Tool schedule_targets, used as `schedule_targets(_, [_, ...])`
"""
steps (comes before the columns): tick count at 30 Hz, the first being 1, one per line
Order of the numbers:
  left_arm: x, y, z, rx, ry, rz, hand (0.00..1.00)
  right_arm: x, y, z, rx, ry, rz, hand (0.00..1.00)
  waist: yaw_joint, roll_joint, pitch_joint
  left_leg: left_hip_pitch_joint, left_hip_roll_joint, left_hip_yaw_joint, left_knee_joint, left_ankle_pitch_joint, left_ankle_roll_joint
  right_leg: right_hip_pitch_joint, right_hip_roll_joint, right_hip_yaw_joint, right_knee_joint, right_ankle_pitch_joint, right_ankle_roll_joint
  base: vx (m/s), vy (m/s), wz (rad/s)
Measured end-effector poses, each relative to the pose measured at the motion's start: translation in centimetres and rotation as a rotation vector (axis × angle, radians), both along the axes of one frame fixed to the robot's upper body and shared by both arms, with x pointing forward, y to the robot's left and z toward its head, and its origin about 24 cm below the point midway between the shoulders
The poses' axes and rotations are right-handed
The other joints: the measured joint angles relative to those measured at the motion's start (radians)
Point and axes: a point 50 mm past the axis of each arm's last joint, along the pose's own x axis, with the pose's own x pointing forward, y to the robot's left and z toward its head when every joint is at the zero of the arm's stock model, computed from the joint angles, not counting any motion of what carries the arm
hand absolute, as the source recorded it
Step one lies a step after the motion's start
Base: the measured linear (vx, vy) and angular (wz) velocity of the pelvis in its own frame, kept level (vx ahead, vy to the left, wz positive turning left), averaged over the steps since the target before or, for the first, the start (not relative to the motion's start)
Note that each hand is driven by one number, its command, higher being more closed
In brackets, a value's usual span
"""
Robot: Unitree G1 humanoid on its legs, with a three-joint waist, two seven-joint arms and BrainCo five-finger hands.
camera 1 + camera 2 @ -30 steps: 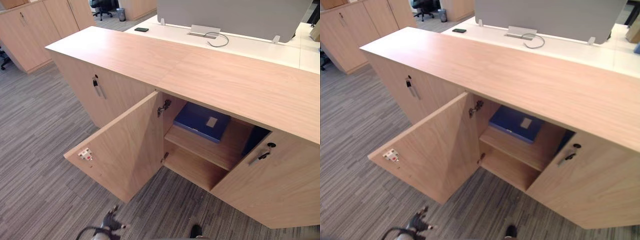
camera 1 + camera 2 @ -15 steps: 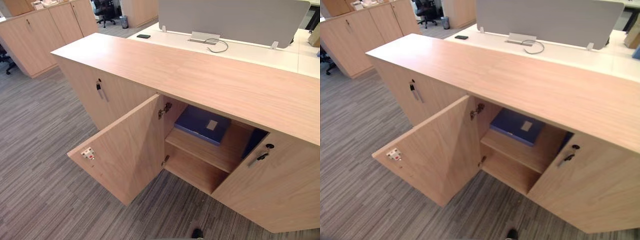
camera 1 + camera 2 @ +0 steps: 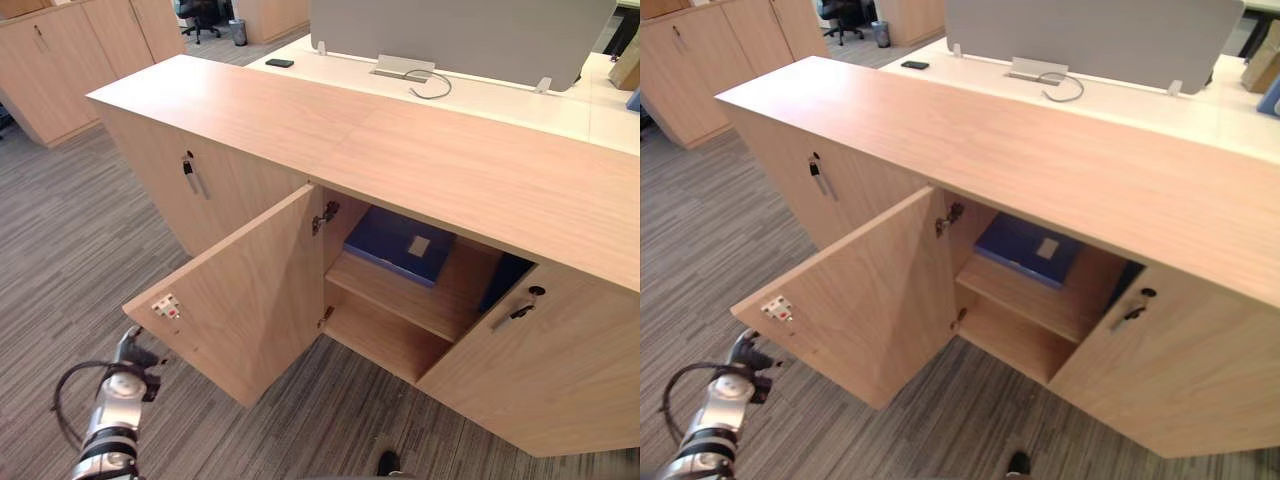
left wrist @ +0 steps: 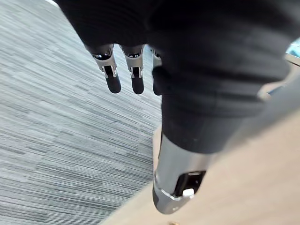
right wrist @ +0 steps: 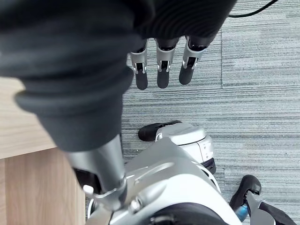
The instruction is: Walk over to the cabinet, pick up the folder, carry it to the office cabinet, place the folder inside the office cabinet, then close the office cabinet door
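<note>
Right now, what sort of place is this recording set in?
Probably an open-plan office: a low wooden cabinet, a white desk with a grey divider screen behind it, and striped carpet.

head eyes: high, looking down, both sharing open cabinet (image 3: 450, 170) | wrists: close, facing carpet (image 4: 56, 140)

We see bright, even light from overhead on the cabinet top (image 3: 400, 150), which takes a pale sheen. The white desk (image 3: 500, 95) behind is brightest. The shelf (image 3: 420, 300) lies in soft shade, darkest right of the blue folder (image 3: 400, 243). The open door (image 3: 250, 290) throws a faint shadow on the carpet (image 3: 60, 250).
</note>
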Motion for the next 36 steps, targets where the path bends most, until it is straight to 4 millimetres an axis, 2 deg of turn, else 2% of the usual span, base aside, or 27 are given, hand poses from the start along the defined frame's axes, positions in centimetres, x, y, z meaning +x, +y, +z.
schedule_targets(3, [0.3, -1.3, -0.6, 0.032, 0.014, -0.032, 0.0, 0.0, 0.1, 0.0, -0.003, -0.003, 0.019, 0.0, -0.007, -0.005, 0.005, 0.008, 0.0, 0.005, 0.0, -0.001, 0.002, 0.002, 0.001, 0.006, 0.0, 0.0, 0.0, -0.02, -0.01, -0.05])
schedule_targets(5, [0.4, -1.9, -0.8, 0.069, 0.039, -0.071, 0.0, 0.0, 0.1, 0.0, -0.004, 0.0, 0.023, 0.0, -0.001, -0.008, 0.008, 0.015, 0.0, 0.006, 0.0, -0.002, 0.003, 0.009, 0.001, 0.006, 0.0, 0.0, 0.0, 0.0, 0.0, 0.0])
schedule_targets(9, [0.6, -2.5, -1.0, 0.167, 0.081, -0.132, 0.0, 0.0, 0.2, 0.0, -0.01, 0.004, 0.025, 0.0, 0.003, -0.014, 0.012, 0.014, 0.0, 0.005, 0.002, -0.004, 0.002, 0.01, -0.001, 0.005, -0.005, 0.0, 0.0, -0.04, -0.005, 0.02])
schedule_targets(12, [0.7, -3.0, -1.1, 0.343, 0.156, -0.277, 0.0, -0.3, 0.1, 0.0, -0.026, 0.008, 0.022, 0.0, 0.015, -0.017, 0.013, 0.013, 0.0, 0.004, 0.005, -0.005, 0.0, 0.004, -0.003, 0.005, -0.005, 0.0, 0.0, 0.0, 0.0, 0.0])
schedule_targets(13, [0.7, -3.5, -1.3, 0.436, 0.196, -0.378, 0.0, -0.5, 0.1, 0.0, -0.031, 0.012, 0.02, 0.0, 0.025, -0.018, 0.013, 0.01, -0.002, 0.003, 0.007, -0.006, -0.002, 0.003, -0.006, 0.005, -0.003, 0.001, 0.001, 0.0, 0.0, 0.0])
schedule_targets(16, [0.5, -4.9, -2.0, 0.545, 0.255, -0.548, 0.0, -0.5, 0.0, 0.1, -0.041, 0.013, 0.018, 0.0, 0.03, -0.019, 0.012, -0.008, -0.009, -0.002, 0.015, -0.007, -0.001, -0.006, -0.015, 0.0, 0.0, 0.005, 0.008, 0.0, 0.005, 0.09])
schedule_targets(18, [-0.6, -7.7, -3.4, 0.588, 0.287, -0.775, 0.0, -0.5, 0.0, 0.1, -0.051, 0.014, 0.013, 0.0, 0.03, -0.019, 0.012, -0.025, -0.017, -0.004, 0.034, -0.015, 0.006, -0.013, -0.028, 0.0, 0.001, 0.01, 0.014, -0.01, 0.029, 0.04])
schedule_targets(19, [-0.8, -8.2, -3.6, 0.586, 0.286, -0.804, 0.0, -0.5, 0.0, 0.1, -0.052, 0.015, 0.012, 0.0, 0.03, -0.02, 0.012, -0.026, -0.018, -0.004, 0.036, -0.016, 0.006, -0.012, -0.029, 0.001, 0.001, 0.011, 0.015, 0.01, 0.034, -0.02])
schedule_targets(21, [-2.4, -12.3, -4.7, 0.553, 0.272, -1.049, 0.0, -0.5, 0.0, 0.1, -0.058, 0.017, 0.003, 0.0, 0.026, -0.023, 0.003, -0.037, -0.022, -0.002, 0.052, -0.025, 0.01, -0.015, -0.037, 0.004, 0.002, 0.016, 0.021, 0.02, 0.036, -0.03])
schedule_targets(22, [-2.8, -13.5, -4.9, 0.533, 0.257, -1.122, 0.0, -0.3, 0.0, 0.1, -0.059, 0.014, 0.0, 0.0, 0.024, -0.023, 0.003, -0.038, -0.022, -0.001, 0.056, -0.027, 0.012, -0.016, -0.038, 0.006, 0.002, 0.018, 0.021, 0.01, 0.026, -0.1])
schedule_targets(24, [-4.3, -18.9, -5.3, 0.411, 0.187, -1.326, 0.0, 0.5, 0.0, 0.0, -0.064, 0.002, 0.017, 0.0, 0.009, -0.029, -0.001, -0.036, -0.021, 0.009, 0.067, -0.036, 0.013, -0.016, -0.038, 0.022, 0.002, 0.021, 0.024, -0.02, 0.016, -0.17])
schedule_targets(25, [-4.5, -20.2, -5.3, 0.38, 0.165, -1.368, 0.0, 0.7, 0.0, 0.0, -0.066, -0.002, 0.028, 0.0, 0.001, -0.031, -0.002, -0.036, -0.021, 0.009, 0.069, -0.037, 0.013, -0.016, -0.038, 0.023, 0.002, 0.022, 0.024, -0.03, 0.007, -0.11])
schedule_targets(27, [-5.5, -25.6, -4.5, 0.238, 0.047, -1.506, 0.0, 1.5, 0.4, 0.0, -0.061, -0.016, 0.051, 0.0, -0.022, -0.032, -0.003, -0.036, -0.02, 0.01, 0.073, -0.039, 0.013, -0.016, -0.038, 0.026, 0.001, 0.022, 0.024, -0.02, -0.002, -0.04])
schedule_targets(28, [-5.2, -26.9, -4.0, 0.205, 0.012, -1.506, 0.0, 1.5, 0.7, -0.1, -0.057, -0.016, 0.051, 0.0, -0.024, -0.035, -0.003, -0.035, -0.018, 0.01, 0.074, -0.039, 0.013, -0.016, -0.037, 0.026, 0.001, 0.022, 0.024, 0.0, 0.0, 0.0])
schedule_targets(30, [-5.4, -30.3, -2.1, 0.136, -0.096, -1.635, 0.0, 1.6, 1.0, -0.2, -0.058, -0.017, 0.05, 0.0, -0.033, -0.035, -0.005, -0.034, -0.012, 0.011, 0.075, -0.04, 0.013, -0.016, -0.029, 0.028, 0.0, 0.022, 0.024, -0.01, -0.026, -0.05])
schedule_targets(32, [-6.1, -31.4, -1.9, 0.104, -0.105, -1.691, 0.0, 1.7, 1.0, -0.2, -0.059, -0.017, 0.057, 0.0, -0.036, -0.035, -0.005, -0.032, -0.009, 0.011, 0.075, -0.039, 0.013, -0.016, -0.026, 0.029, 0.0, 0.022, 0.023, 0.0, -0.015, -0.02])
schedule_targets(36, [-6.9, -32.0, -2.1, 0.066, -0.075, -1.719, 0.0, 1.9, 1.0, -0.2, -0.064, -0.016, 0.061, 0.0, -0.041, -0.036, -0.003, -0.024, -0.01, 0.01, 0.075, -0.039, 0.012, -0.01, -0.027, 0.03, 0.0, 0.022, 0.021, 0.0, 0.0, 0.0])
